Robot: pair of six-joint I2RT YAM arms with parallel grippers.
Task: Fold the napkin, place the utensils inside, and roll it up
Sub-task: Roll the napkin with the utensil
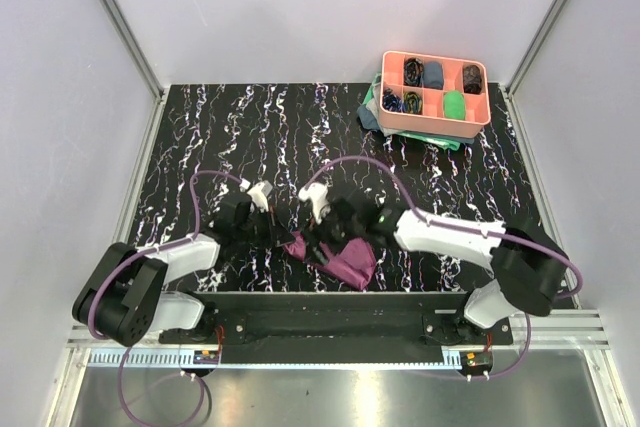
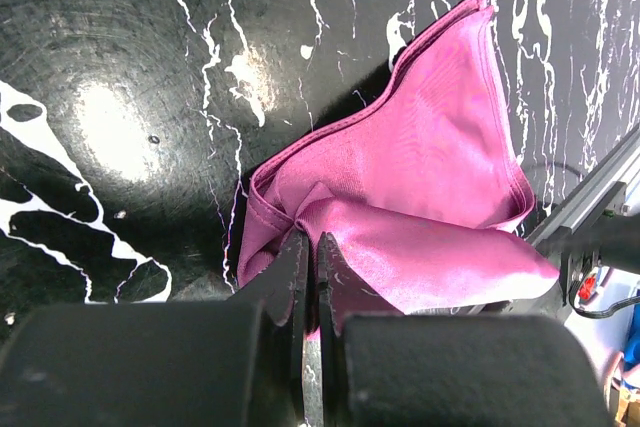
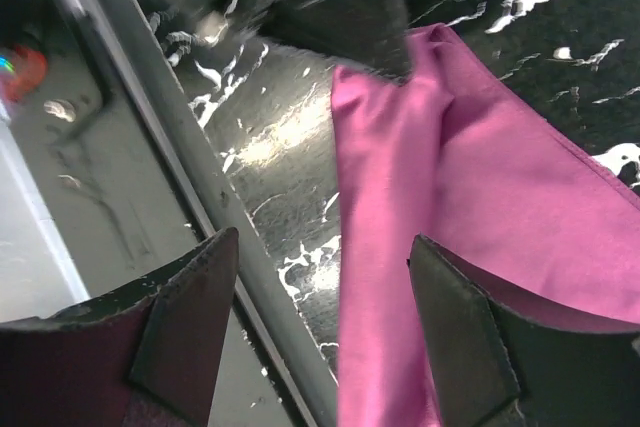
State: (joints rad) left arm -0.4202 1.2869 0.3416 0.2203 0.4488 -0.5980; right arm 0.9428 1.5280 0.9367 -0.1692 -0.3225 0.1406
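The plum-purple napkin [image 1: 348,259] lies crumpled near the table's front edge, between the two arms. My left gripper [image 1: 292,238] is shut on a bunched corner of it; in the left wrist view the napkin [image 2: 420,197] spreads away from the closed fingertips [image 2: 308,247]. My right gripper [image 1: 335,237] is open just above the napkin; in the right wrist view the napkin [image 3: 480,217] hangs between and beyond its spread fingers [image 3: 195,297]. The spoon and fork are out of view.
A pink compartment tray [image 1: 436,93] with small dark and green cloth rolls stands at the back right on a teal-green cloth [image 1: 375,112]. The table's metal front rail [image 3: 180,157] runs close under the right gripper. White walls enclose the black marbled table [image 1: 240,137].
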